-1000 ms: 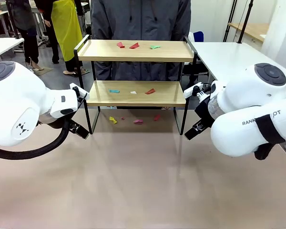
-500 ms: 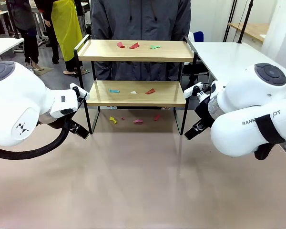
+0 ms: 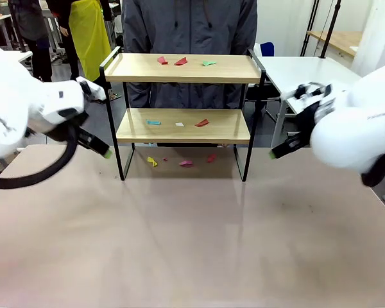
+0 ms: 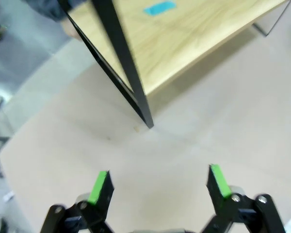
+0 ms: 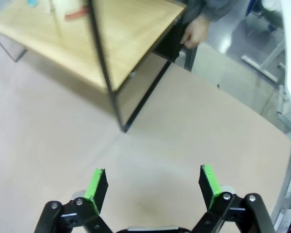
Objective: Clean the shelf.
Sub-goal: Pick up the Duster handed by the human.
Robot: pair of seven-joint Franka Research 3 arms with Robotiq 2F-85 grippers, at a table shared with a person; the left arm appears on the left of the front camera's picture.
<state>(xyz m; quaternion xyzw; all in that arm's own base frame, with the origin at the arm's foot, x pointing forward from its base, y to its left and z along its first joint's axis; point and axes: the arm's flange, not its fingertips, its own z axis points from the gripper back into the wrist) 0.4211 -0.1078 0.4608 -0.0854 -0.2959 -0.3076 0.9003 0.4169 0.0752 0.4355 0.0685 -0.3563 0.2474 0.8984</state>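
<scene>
From the front, the shelf (image 3: 179,72) stands at the far middle of the table (image 3: 192,244): two pale wooden boards in a thin black frame, with coloured paper scraps (image 3: 181,61) on both boards and beneath. In the left wrist view, the left gripper (image 4: 159,182) gapes empty above the table, facing a black shelf leg. In the right wrist view, the right gripper (image 5: 154,182) is likewise spread wide and empty, before another leg.

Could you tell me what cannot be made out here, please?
Front view: the coloured scraps on the two-tier wooden shelf with black metal frame are too small to identify.
Right wrist view: the person's hand by the shelf is blurred; contact unclear.
Left wrist view: top edge cuts off shelf.
</scene>
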